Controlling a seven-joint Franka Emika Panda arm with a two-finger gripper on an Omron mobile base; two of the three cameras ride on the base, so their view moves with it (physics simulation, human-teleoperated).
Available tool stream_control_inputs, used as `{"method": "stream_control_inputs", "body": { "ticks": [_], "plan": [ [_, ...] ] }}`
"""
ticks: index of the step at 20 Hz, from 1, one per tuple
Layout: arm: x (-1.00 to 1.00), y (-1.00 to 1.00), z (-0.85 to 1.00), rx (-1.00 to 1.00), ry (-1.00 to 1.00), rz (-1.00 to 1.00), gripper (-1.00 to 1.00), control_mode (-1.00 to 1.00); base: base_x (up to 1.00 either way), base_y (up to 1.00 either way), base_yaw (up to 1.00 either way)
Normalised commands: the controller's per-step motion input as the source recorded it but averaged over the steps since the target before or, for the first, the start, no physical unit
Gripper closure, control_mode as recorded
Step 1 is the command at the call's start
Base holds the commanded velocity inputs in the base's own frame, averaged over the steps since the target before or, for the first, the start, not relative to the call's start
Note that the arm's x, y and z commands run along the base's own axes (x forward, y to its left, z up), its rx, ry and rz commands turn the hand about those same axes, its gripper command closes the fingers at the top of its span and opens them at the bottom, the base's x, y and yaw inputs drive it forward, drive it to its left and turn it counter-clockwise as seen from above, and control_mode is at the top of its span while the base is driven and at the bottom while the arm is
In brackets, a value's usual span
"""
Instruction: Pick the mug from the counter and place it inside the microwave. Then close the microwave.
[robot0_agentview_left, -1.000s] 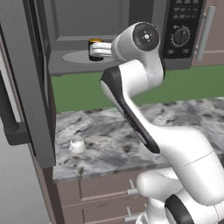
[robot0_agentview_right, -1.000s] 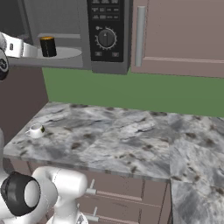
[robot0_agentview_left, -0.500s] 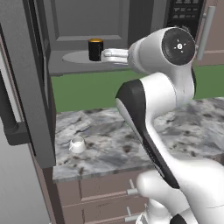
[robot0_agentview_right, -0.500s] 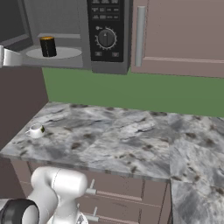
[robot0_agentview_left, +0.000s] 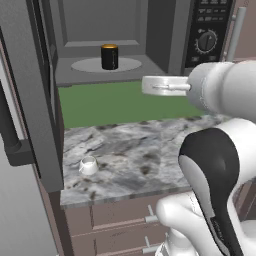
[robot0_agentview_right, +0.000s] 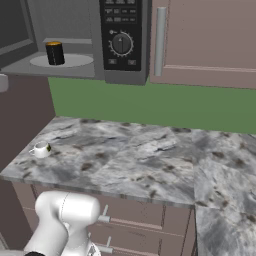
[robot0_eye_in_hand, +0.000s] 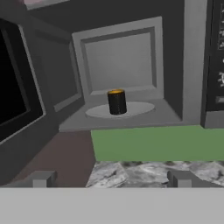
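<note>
The mug (robot0_agentview_left: 109, 56) sits upright on the round plate inside the microwave (robot0_agentview_left: 165, 40), so my next job is the door (robot0_agentview_left: 27, 90). It hangs wide open, off to the left of my claw (robot0_eye_in_hand: 109, 178) (claw is spread wide, holding nothing). I think I must reach left, behind that door, and push.

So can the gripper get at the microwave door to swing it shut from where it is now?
Probably yes. The open gripper hangs empty before the microwave, the mug sits inside, and nothing stands between it and the open door at left.
</note>
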Motion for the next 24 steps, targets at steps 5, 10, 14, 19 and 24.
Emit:
{"method": "stream_control_inputs", "body": {
  "ticks": [5,10,14,19,24],
  "plan": [
    [-1.00,-0.14,0.10,0.00,-0.09,0.07,-1.00,-1.00,0.00,0.00,0.00],
    [-0.95,0.00,0.00,0.00,-0.07,0.01,-1.00,-1.00,0.00,0.00,0.00],
    [-0.85,0.00,0.00,0.00,-0.04,0.00,-1.00,-1.00,0.00,0.00,0.00],
    [-0.69,0.00,0.00,0.00,-0.02,-0.08,-1.00,-1.00,0.00,0.00,0.00],
    [-0.43,0.03,0.00,0.00,0.00,-0.27,-1.00,-1.00,0.00,0.00,0.00]
  ]
}}
